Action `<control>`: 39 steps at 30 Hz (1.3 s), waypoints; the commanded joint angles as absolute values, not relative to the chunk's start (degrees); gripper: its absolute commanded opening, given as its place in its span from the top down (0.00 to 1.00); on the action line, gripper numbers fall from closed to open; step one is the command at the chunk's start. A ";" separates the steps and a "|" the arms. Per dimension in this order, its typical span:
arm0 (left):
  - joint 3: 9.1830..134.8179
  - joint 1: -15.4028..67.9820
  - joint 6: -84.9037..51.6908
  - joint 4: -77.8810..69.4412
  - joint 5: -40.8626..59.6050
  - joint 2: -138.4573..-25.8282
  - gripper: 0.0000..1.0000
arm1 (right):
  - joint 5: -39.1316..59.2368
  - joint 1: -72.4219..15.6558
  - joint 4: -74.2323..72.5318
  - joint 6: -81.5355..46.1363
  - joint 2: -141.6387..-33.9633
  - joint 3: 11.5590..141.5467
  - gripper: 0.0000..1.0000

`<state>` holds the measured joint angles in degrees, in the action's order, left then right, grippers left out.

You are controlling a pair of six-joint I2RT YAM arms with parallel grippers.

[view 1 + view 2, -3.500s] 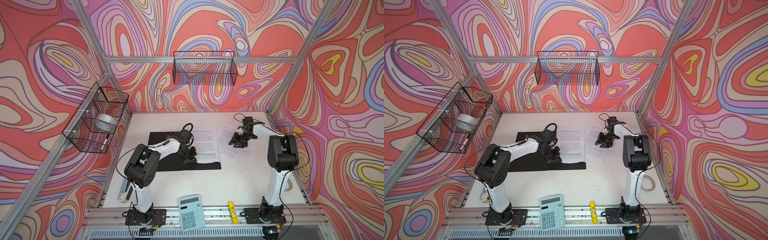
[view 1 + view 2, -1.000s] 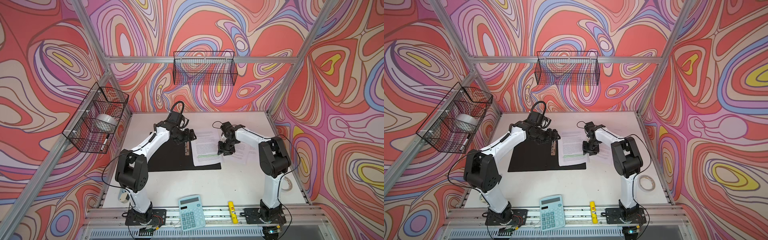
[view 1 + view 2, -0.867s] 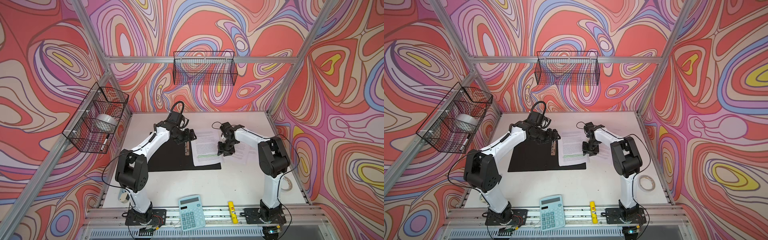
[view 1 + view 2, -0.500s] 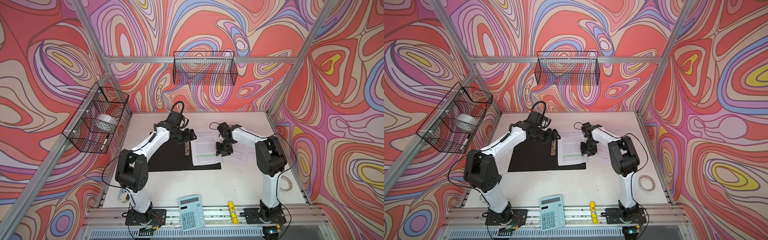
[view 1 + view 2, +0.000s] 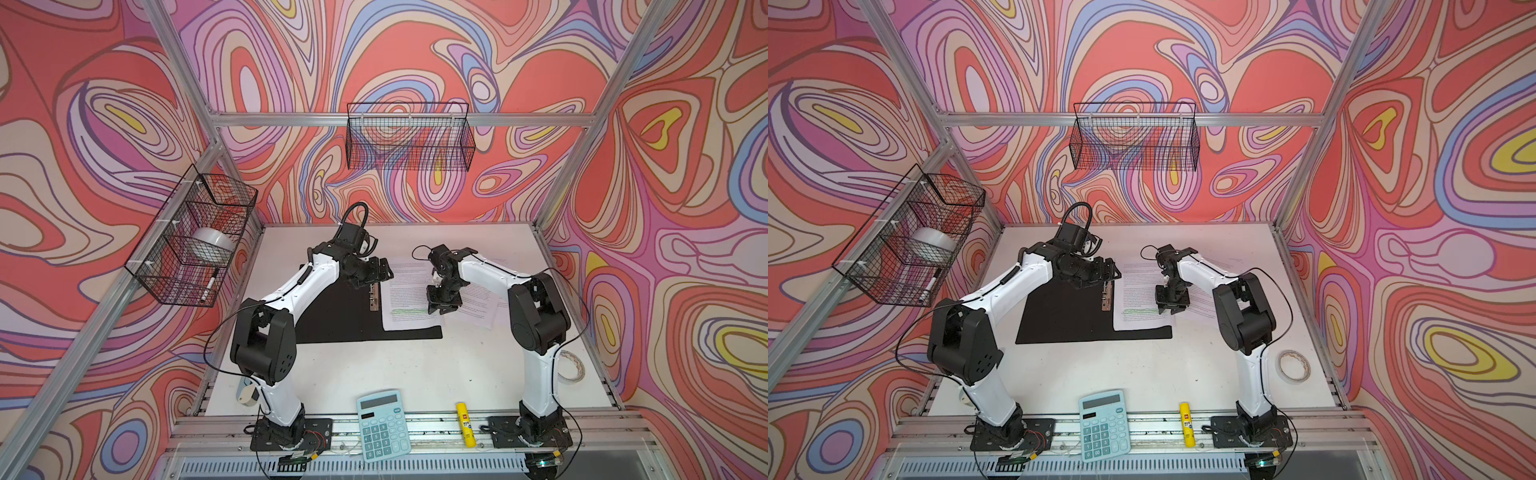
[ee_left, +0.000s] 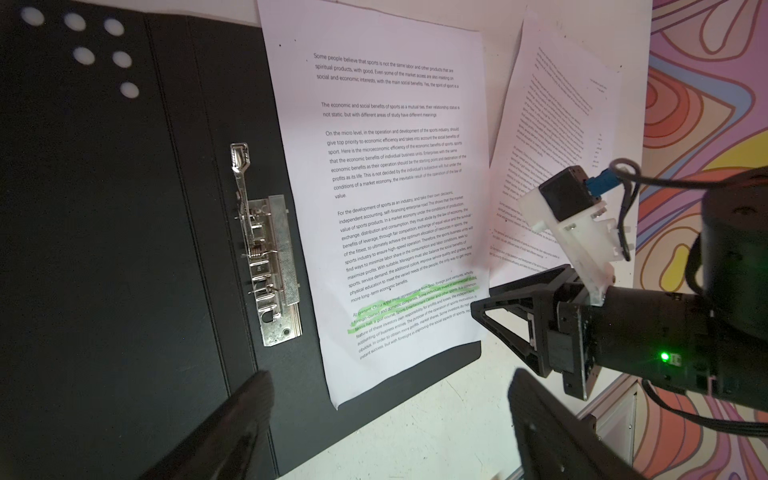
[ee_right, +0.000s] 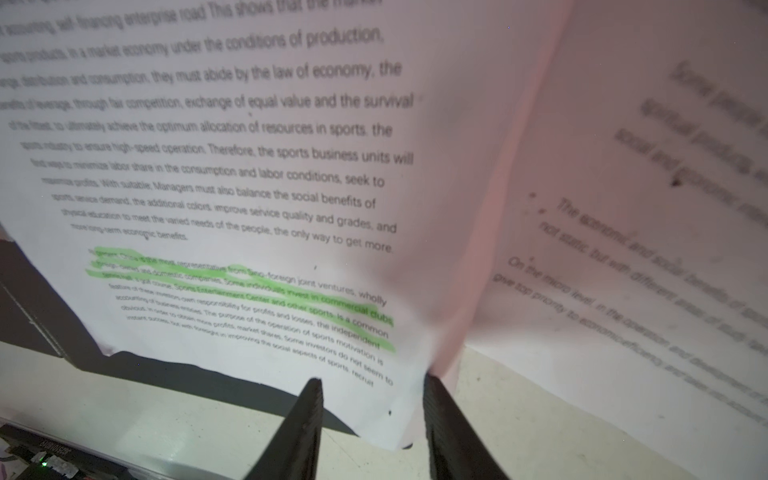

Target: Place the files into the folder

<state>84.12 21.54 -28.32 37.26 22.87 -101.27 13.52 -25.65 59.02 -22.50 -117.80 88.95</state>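
My right claw (image 7: 371, 382): half open, tips straddling the files' (image 5: 409, 299) near-right corner, nothing clamped. Files lie long axis far-to-near on the folder (image 5: 332, 318), just right of the clip bar (image 5: 374, 297), left of me. Left claw (image 6: 388, 374) gapes empty, nearer the bar.

Robotics lab cell, silver aluminium-profile frame (image 5: 270, 120), swirl-patterned red and purple walls (image 5: 415, 54), flat white bench (image 5: 374, 365), two white-and-black robot arms (image 5: 291, 286) (image 5: 486, 270) bolted at its six o'clock edge

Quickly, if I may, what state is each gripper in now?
Left gripper: open, empty, above the folder.
Right gripper: partly open, straddling the files' corner.
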 commanded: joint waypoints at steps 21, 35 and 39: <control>84.29 21.62 -28.47 36.74 22.04 -100.82 0.11 | 0.42 -26.76 60.75 -23.52 -124.38 99.38 0.54; 83.58 21.49 -28.48 36.39 21.95 -100.37 0.11 | 4.24 -25.96 59.24 -22.68 -128.94 101.85 0.53; 83.58 21.53 -28.56 36.30 22.05 -100.46 0.11 | 4.29 -25.99 59.76 -21.73 -128.85 101.62 0.53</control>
<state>84.09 21.54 -28.34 36.99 22.48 -101.27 3.55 -26.15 59.37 -22.79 -127.66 101.06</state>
